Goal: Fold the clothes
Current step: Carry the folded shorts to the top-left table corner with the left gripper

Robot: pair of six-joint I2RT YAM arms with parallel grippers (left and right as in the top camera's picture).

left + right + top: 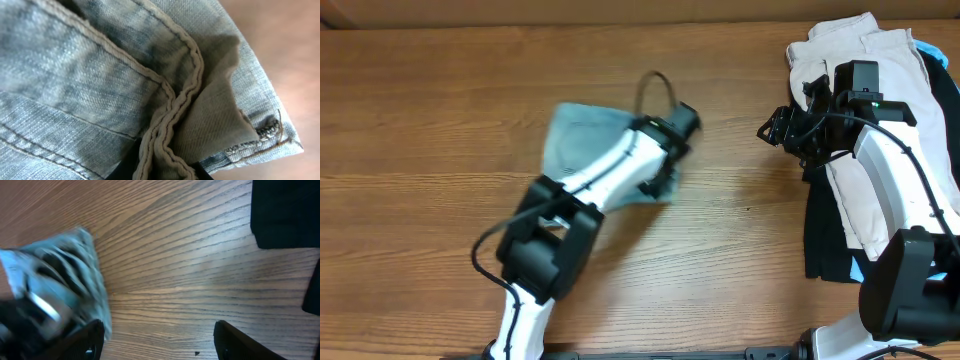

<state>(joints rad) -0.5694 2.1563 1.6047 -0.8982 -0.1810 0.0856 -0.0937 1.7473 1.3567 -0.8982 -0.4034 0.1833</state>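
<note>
Quick status from my end. The shorts (582, 135) are lying crumpled on the bench (440, 100), a bit left of centre, and the left arm is stretched right across them, so I only see part of the denim from overhead. The left end effector (665, 175) sits at their right edge. In the left wrist view it's basically all shorts (75, 75): a thick stitched hem folds over and runs straight down between the dark fingers (125, 167), so I'd call that one clenched on the shorts. A corner of the leg hem pokes out to the right over bare wood.

The right end effector (775, 130) hangs over bare bench between the shorts and the pile (860, 60), just off the pile's left edge. Its wrist view shows the fingers (235, 340) spread wide with only wood grain between them, so released and grasping nothing. The shorts (60, 270) are a blurry blob at the left of that view.

The pile's at the far right: beige on top, black (825, 240) underneath, blue (930, 50) peeking out at the edge, with the right arm lying over it.
</note>
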